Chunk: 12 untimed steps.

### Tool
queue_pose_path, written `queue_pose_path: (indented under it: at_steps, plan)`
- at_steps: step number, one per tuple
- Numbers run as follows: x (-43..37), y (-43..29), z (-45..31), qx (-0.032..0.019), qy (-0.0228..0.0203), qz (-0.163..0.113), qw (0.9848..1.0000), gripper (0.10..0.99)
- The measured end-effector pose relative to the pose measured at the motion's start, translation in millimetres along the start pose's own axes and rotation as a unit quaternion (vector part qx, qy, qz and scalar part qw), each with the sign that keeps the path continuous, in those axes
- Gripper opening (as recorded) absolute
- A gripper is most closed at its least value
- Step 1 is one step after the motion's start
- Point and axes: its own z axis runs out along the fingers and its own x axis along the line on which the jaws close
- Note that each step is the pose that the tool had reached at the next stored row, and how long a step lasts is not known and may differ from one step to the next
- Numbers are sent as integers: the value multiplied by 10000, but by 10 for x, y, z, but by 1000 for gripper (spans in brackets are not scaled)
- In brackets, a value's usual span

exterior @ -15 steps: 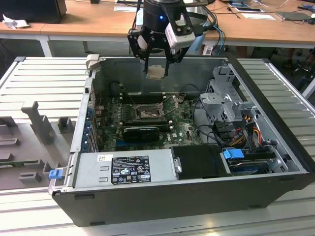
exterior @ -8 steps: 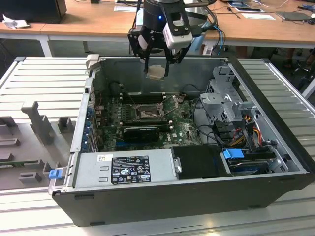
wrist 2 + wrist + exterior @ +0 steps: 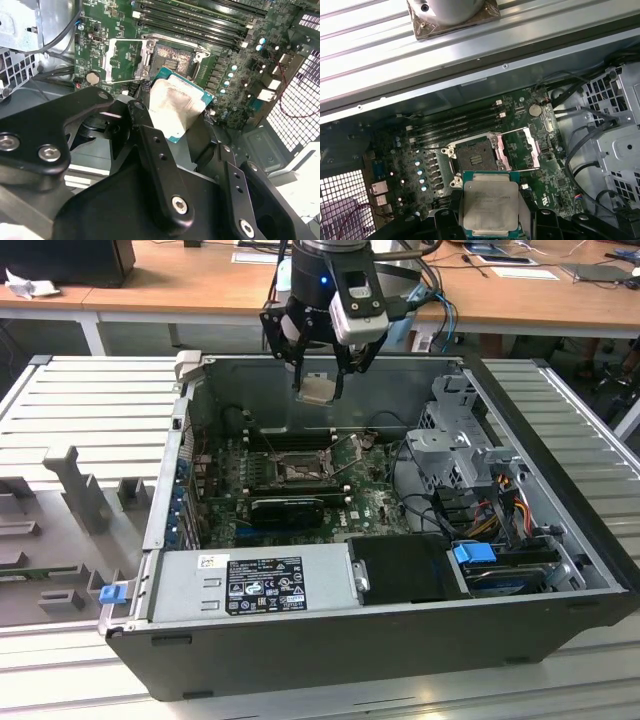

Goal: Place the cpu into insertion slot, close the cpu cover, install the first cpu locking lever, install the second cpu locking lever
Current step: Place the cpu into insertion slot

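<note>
Cpu (image 3: pixel 490 205) sat pinched by its edges in the hand (image 3: pixel 319 387), pale metal face up and marked with a dull smear; the hand was clenched on it, one dark finger (image 3: pixel 150 145) at either side. In the exterior view the chip hung high, about level with the rim of the open computer case (image 3: pixel 560 580) and well clear of the motherboard (image 3: pixel 375 490) below. Insertion slot (image 3: pixel 474 159) lay bare, nothing seated in it. By the first wrist view it sat just past the chip's leading edge, so I judged the slot to lie lower than the hand and slightly off to one side, not squarely beneath it. Chip edges ran roughly in line with the slot's edges; in the second wrist view the chip looked slightly tilted. Cpu cover (image 3: pixel 520 150) was swung open, lying beside the slot on the side toward the drive cage (image 3: pixel 455 440). Memory slots (image 3: pixel 457 122) ran along the slot's far side. Case rested on a ribbed metal surface (image 3: pixel 80 400).
</note>
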Motion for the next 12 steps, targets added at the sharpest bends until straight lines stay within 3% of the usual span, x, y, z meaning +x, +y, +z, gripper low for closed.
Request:
queue_pose_path:
  at_steps: [12]
  plan:
    - [0, 0, 4, -8, -27, 303, 9995, 529]
